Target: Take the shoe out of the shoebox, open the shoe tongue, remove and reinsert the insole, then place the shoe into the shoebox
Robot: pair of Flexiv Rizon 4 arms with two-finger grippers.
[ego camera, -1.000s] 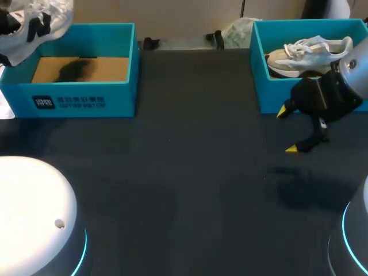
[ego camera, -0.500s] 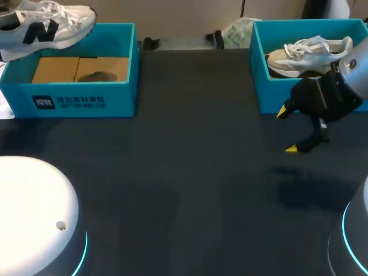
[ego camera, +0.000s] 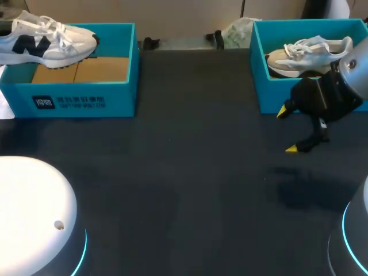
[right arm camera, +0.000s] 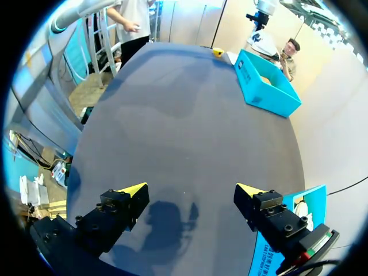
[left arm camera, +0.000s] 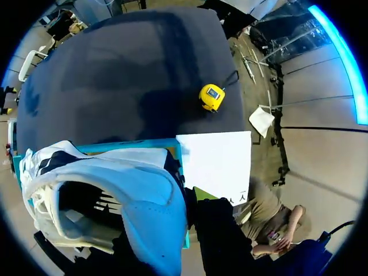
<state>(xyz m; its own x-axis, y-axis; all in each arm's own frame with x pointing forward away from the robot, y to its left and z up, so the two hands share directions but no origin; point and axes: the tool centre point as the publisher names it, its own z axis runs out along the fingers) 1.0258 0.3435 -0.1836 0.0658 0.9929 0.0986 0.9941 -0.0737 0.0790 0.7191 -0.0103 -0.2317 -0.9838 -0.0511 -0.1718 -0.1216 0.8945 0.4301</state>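
**Operator:** Where is my shoe in the head view?

**Observer:** You see the white shoe (ego camera: 49,41) over the far left part of the left shoebox (ego camera: 115,95), its toe to the right. I cannot tell if it touches the rim. Your right end effector (ego camera: 287,130) hovers above the worktop (ego camera: 190,190), just in front of the right shoebox (ego camera: 269,98), where a second shoe (ego camera: 310,52) lies.

**Operator:** And the left wrist view?

**Observer:** The shoe (left arm camera: 115,190) is very near to you, over the edge of the left shoebox (left arm camera: 132,142). It mostly hides your left end effector (left arm camera: 214,237), which is clamped on it. A yellow tape measure (left arm camera: 211,96) lies on the worktop (left arm camera: 132,69), and a white sheet (left arm camera: 214,167) lies just beside the box.

**Operator:** The right wrist view?

**Observer:** Your right end effector (right arm camera: 190,192) has its yellow tips (right arm camera: 133,190) wide apart. Nothing is between them, and only the dark worktop (right arm camera: 190,115) is below.
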